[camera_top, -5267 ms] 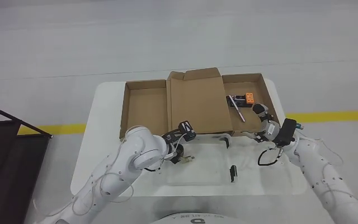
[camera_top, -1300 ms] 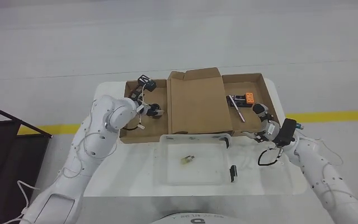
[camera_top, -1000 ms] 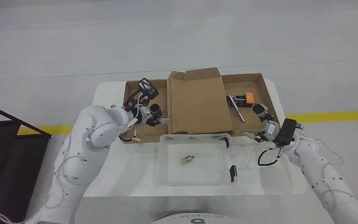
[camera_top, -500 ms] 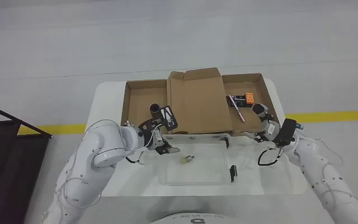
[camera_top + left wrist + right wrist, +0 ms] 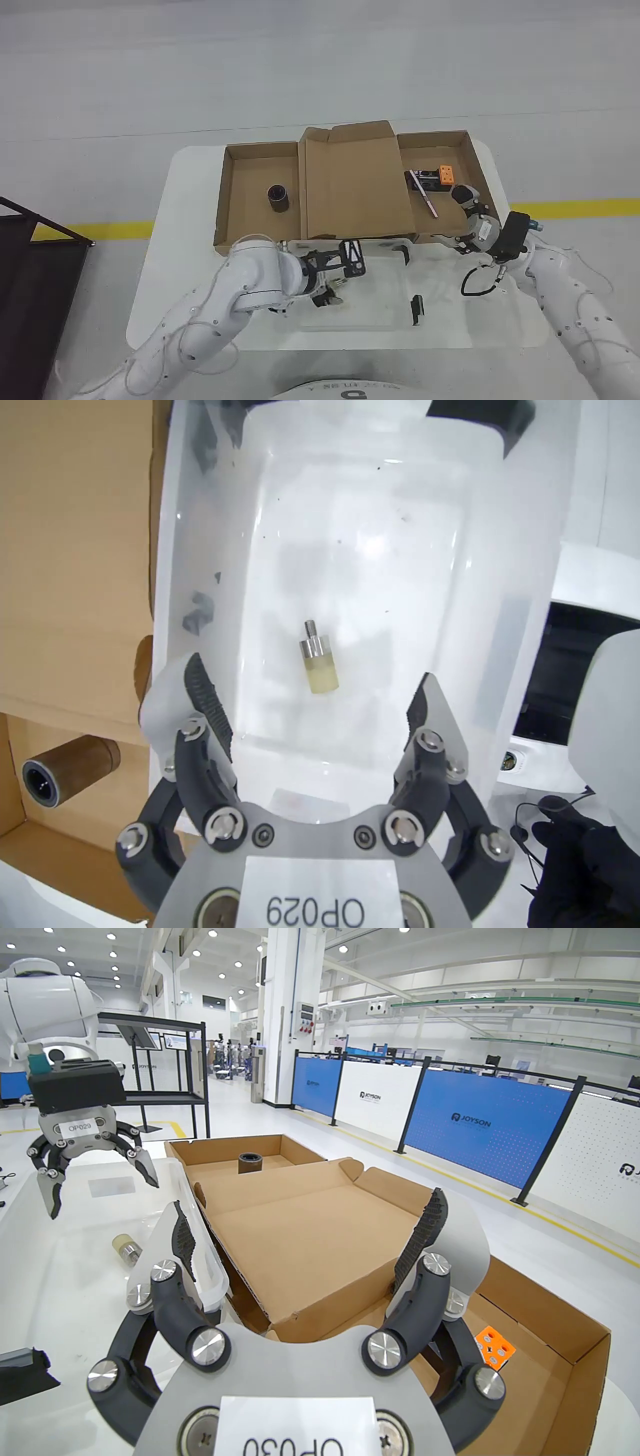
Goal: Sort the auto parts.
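Centering the left gripper (image 5: pixel 309 672) – jaws released – over the stud part (image 5: pixel 320 672) lying loose in the clear tray (image 5: pixel 165 550), then closing across its barrel, with the right gripper (image 5: pixel 307 1202) likewise open-jawed by the box (image 5: pixel 300 1238).

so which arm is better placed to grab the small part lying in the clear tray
Left. The left hand, open, hangs over the part in the tray; the right hand sits farther off, by the cardboard box.
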You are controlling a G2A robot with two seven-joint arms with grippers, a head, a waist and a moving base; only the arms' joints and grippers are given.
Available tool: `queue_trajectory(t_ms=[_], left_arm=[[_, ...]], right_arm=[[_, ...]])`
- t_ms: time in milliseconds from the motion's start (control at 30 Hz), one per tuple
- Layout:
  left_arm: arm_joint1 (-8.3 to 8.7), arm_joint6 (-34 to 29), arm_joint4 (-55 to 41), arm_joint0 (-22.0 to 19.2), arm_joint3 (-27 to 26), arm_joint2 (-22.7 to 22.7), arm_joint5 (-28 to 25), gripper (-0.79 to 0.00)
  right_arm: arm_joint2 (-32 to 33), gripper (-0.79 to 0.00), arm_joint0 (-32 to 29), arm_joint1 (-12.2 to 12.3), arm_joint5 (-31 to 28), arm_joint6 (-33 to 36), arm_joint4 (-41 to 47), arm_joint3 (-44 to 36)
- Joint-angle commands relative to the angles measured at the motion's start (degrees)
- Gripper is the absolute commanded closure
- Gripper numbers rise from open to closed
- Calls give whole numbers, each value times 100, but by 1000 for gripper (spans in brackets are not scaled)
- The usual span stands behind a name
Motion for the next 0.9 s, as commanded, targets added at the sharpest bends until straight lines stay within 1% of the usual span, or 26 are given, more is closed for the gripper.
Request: queue_trajectory(t_ms=[0,67,100,133,167,267,333,500,633,867], left_arm=[[-50,-68,-41,-136,180,196,45,-570],[-90,-91,-174,-239,345,324,23,-576],[-119,-104,-300,-337,478,378,34,-560],[-138,-120,-366,-410,571,411,46,-502],[-150,-135,-407,-453,628,433,55,-465],[-197,-213,-524,-610,812,551,104,-388],[-236,-272,-531,-703,925,683,123,-388],[-300,-365,-504,-858,1076,875,255,-360],[-330,-506,-441,-913,1137,1013,333,-357],[-399,-538,-363,-1039,1347,1203,438,-342]], right_arm=[[0,-785,0,0,0,-1,-4,0],[0,-785,0,0,0,-1,-4,0],[0,-785,0,0,0,-1,-4,0],[0,-785,0,0,0,-1,-4,0],[0,-785,0,0,0,-1,-4,0],[0,-785,0,0,0,-1,-4,0],[0,-785,0,0,0,-1,-4,0],[0,-785,0,0,0,-1,-4,0],[0,-785,0,0,0,-1,-4,0],[0,-785,0,0,0,-1,-4,0]])
